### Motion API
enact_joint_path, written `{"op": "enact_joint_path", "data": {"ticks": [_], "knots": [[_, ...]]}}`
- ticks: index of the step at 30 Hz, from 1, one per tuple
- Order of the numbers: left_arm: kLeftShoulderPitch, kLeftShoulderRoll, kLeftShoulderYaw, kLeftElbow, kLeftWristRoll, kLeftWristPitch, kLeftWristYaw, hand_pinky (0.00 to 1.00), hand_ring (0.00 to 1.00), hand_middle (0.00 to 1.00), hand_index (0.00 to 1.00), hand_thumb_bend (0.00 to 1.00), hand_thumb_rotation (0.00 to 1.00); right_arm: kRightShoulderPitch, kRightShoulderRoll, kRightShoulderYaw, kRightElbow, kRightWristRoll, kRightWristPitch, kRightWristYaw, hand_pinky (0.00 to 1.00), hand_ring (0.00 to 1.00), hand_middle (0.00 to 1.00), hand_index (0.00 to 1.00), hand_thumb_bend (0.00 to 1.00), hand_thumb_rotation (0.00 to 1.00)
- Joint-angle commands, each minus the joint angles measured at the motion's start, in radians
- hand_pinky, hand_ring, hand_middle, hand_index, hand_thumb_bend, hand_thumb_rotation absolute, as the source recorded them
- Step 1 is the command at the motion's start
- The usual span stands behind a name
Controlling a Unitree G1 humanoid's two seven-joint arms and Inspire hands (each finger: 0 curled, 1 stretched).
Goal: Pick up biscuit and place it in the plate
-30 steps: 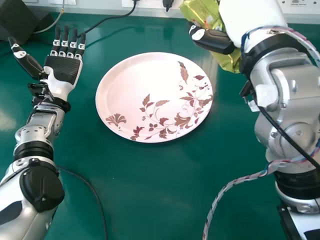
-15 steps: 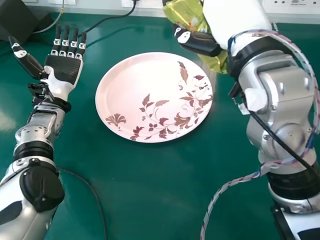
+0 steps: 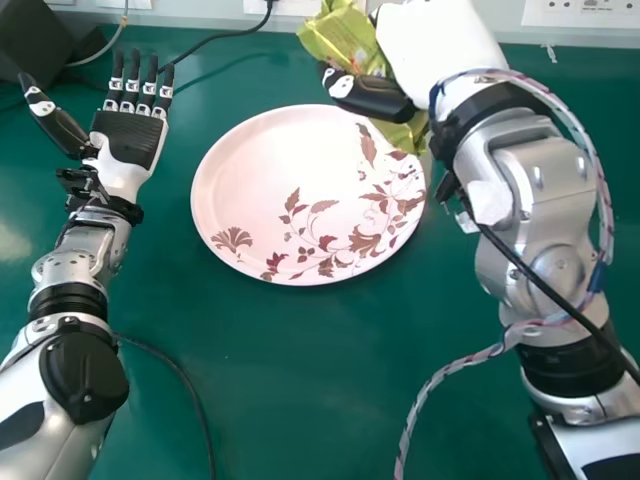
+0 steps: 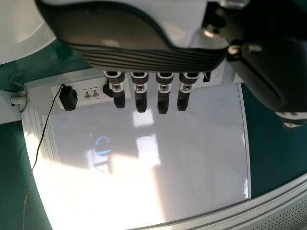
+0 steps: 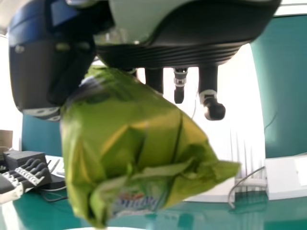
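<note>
Partly, the right hand [image 3: 435, 42] hides the biscuit packet [image 3: 343, 36] its fingers grip; the left hand's [image 3: 128, 142] are straight.

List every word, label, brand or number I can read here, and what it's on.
Green packet: printing on its crumpled end, too creased to read with certainty.
Wall socket panel: tiny marks, too small to read.
Plate: leaves and flowers, no words visible.
</note>
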Motion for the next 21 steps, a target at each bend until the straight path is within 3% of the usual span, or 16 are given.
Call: {"op": "enact_joint_path", "data": {"ticks": [1, 21], "knots": [[0.004, 0.002, -0.007, -0.010, 0.004, 0.000, 0.002, 1.00, 1.00, 1.00, 1.00, 1.00, 0.66, -0.014, 0.009, 0.008, 0.002, 0.011, -0.003, -0.021, 0.07, 0.15, 0.22, 0.49, 0.51, 0.05], [0.008, -0.001, -0.006, -0.014, 0.001, 0.005, -0.010, 1.00, 1.00, 1.00, 1.00, 1.00, 0.64, 0.005, -0.038, 0.031, 0.153, 0.176, -0.089, -0.190, 0.07, 0.15, 0.22, 0.49, 0.51, 0.05]]}}
